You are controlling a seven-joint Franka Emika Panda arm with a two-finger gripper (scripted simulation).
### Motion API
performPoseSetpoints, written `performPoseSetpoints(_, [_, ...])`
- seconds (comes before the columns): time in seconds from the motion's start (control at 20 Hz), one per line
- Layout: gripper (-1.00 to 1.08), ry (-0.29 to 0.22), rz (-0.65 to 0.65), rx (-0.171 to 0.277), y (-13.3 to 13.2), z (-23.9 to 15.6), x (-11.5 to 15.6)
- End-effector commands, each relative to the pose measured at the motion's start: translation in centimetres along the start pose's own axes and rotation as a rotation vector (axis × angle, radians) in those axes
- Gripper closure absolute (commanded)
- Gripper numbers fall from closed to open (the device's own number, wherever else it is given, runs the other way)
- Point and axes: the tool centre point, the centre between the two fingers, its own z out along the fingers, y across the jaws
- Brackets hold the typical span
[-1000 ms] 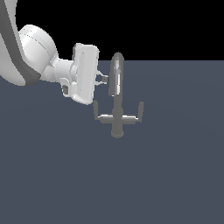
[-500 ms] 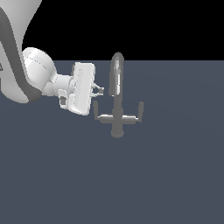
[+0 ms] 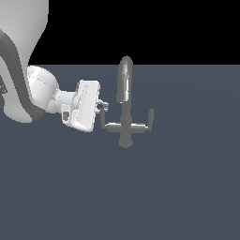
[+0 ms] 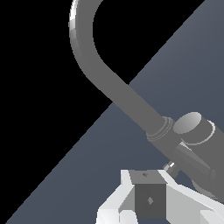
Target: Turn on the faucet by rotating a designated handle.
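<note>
The faucet [image 3: 125,133] is a small grey tap with a tall rounded spout [image 3: 125,79] and a crossbar that carries two short upright levers. My gripper [image 3: 102,107] comes in from the exterior view's left. Its tips sit just above the near handle [image 3: 103,119] and look close to touching it. The other lever [image 3: 151,117] stands at the far end of the crossbar. In the wrist view the curved spout [image 4: 89,61] and the crossbar hub [image 4: 197,131] lie just beyond my fingers [image 4: 183,199]. The fingers look shut with nothing held.
The faucet stands on a flat dark blue-grey surface [image 3: 140,197]. My white arm and wrist [image 3: 42,93] fill the exterior view's left side. Behind the surface is black background.
My gripper has dropped from beside the upper spout to the level of the left lever, and the arm has swung lower and leftward. The faucet has not visibly turned.
</note>
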Motion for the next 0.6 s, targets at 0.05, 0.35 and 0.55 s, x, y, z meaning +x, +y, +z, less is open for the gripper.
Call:
performPoseSetpoints(0.05, [1.08, -0.002, -0.041, 0.007, 0.5, -0.16, -0.52])
performPoseSetpoints(0.35, [1.08, -0.003, -0.067, 0.011, 0.83, -0.26, -0.84])
performPoseSetpoints(0.55, [1.08, -0.003, -0.066, 0.011, 0.84, -0.26, -0.83])
